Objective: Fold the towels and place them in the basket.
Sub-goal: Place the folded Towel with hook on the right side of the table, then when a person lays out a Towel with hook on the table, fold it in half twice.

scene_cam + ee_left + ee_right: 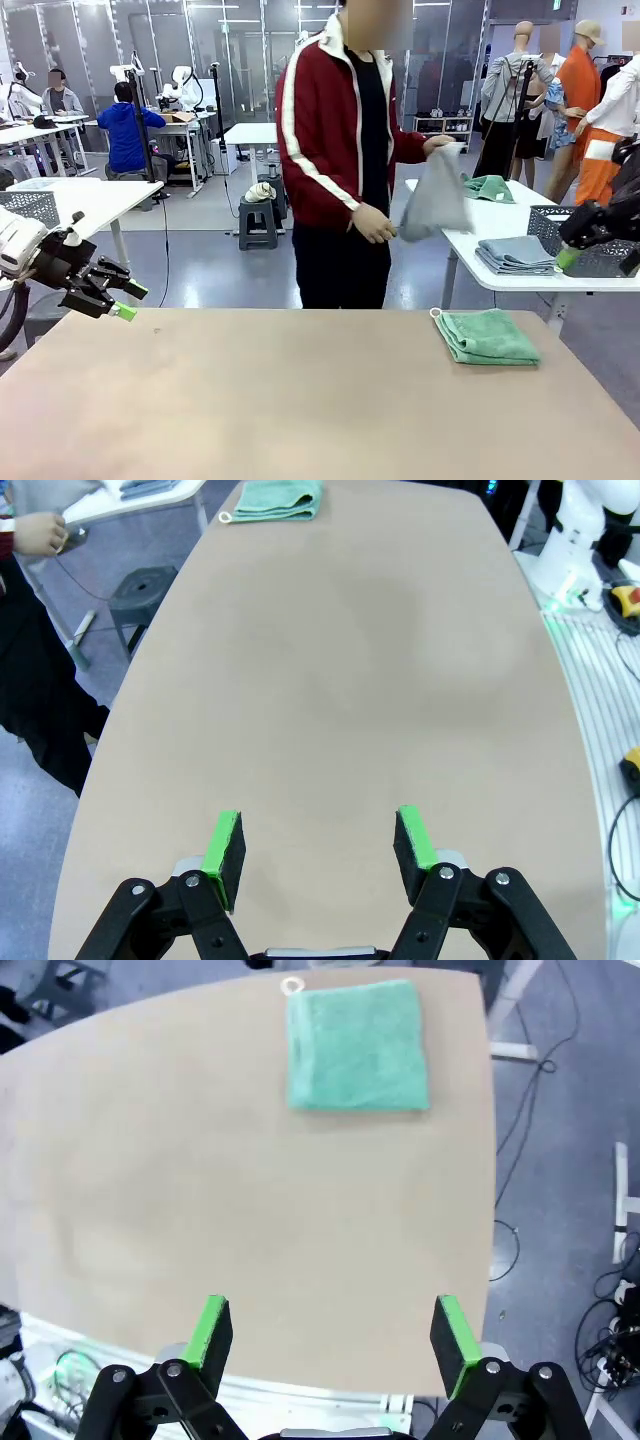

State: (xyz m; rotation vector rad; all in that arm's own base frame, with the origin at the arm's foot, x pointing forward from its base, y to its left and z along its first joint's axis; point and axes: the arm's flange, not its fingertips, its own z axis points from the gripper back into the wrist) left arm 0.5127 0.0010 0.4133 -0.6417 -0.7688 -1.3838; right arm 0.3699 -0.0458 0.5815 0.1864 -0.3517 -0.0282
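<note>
Status: 1 green towel (357,1048) folded on your desk (200,1180), unbasketed; person (345,150) holds pale towel (435,205). Left gripper (320,845), right gripper (335,1335): fingers spread, empty.

Your table (250,400) has a smooth, matt top, a pale beige laminate look with no glare. The green towel (358,1048) on it is terry cloth, nubby and dull (its corner loop (292,986) is too small to tell the material). The grey towel (435,205) held up beyond the table hangs limp, a soft cloth; the red jacket (310,130) beside it is a smoother fabric. The basket (548,225) looks like dark grey perforated plastic. On your left gripper (318,830) and right gripper (335,1325) the links are matt black, and the green pads (222,845) look dull and rubbery. The floor (200,270) is glossy grey.
</note>
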